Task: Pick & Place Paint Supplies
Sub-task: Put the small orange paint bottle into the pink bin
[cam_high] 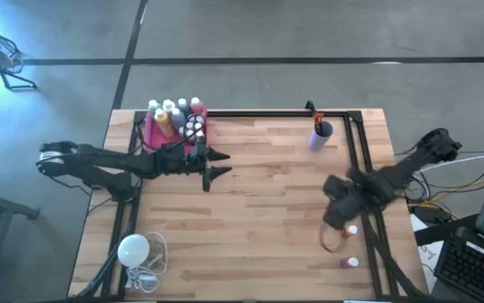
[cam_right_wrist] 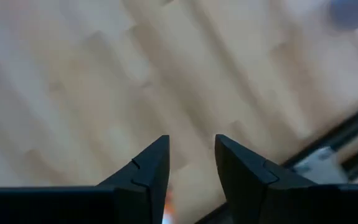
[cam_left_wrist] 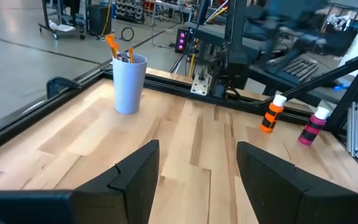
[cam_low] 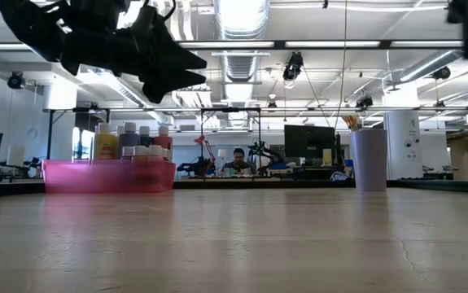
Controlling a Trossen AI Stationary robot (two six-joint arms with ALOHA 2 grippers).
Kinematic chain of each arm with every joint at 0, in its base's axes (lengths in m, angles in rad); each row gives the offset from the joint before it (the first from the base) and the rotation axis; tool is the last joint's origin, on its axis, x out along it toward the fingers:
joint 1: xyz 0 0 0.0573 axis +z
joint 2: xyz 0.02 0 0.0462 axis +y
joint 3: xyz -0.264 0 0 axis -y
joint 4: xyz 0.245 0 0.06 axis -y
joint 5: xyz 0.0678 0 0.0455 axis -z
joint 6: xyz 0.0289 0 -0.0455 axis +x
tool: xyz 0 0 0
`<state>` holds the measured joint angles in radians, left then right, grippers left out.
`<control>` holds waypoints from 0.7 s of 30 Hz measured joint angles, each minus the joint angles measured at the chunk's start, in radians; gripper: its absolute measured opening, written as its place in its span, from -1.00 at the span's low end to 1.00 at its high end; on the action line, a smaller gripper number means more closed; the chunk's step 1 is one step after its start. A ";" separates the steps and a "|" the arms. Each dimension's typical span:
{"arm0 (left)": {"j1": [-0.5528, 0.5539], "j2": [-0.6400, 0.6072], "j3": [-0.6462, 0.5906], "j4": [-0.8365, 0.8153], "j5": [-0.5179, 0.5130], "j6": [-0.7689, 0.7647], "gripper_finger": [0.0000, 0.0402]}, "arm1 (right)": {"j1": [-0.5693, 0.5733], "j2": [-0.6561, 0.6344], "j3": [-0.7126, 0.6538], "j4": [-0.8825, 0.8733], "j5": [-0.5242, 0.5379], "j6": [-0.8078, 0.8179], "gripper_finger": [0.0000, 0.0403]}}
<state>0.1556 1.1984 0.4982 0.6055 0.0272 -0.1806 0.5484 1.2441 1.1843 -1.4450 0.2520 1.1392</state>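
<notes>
We see the left end effector (cam_high: 218,165) raised above the pale wooden plank worktop (cam_high: 258,210), just in front of the pink translucent tray (cam_high: 154,135), its two dark fingers (cam_left_wrist: 135,174) about half open with nothing between them. In its wrist view the boards ahead lie bare up to the pale lilac plastic cup (cam_left_wrist: 129,83) with orange-tipped brushes sticking out of it.

The right end effector (cam_right_wrist: 191,163) hangs over the right side of the worktop, pointing down at the boards; its fingers stand a narrow gap apart and we see nothing gripped between them. A glimpse of orange shows below the gap, too blurred to identify.

Near the right arm we count two loose white-capped bottles: a small orange bottle with a black band (cam_left_wrist: 271,113), standing just beside the dark arm in the high view, and a small magenta bottle with a black band (cam_left_wrist: 313,125), closer to the worktop's front edge. Both stand upright beside the black metal frame rail (cam_high: 361,160).

The pink tray at the back left holds a cluster of white-capped paint bottles (cam_high: 174,114); we make out at least six caps, though they crowd together. A white round bulb with a cord (cam_high: 134,250) lies at the front left corner.
</notes>
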 joint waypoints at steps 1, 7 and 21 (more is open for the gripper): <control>-0.001 0.004 0.002 0.000 0.000 0.000 0.09 | 0.047 0.000 0.009 0.002 -0.004 0.042 -0.40; -0.005 0.009 0.004 0.001 0.007 -0.002 0.09 | 0.309 0.000 0.001 0.001 -0.021 0.399 -0.47; -0.005 0.009 0.004 0.007 0.007 -0.003 0.09 | 0.602 -0.001 -0.159 0.067 -0.009 0.887 0.07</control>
<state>0.1501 1.2076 0.5018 0.6128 0.0338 -0.1833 1.1503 1.2430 1.0257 -1.3778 0.2434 2.0266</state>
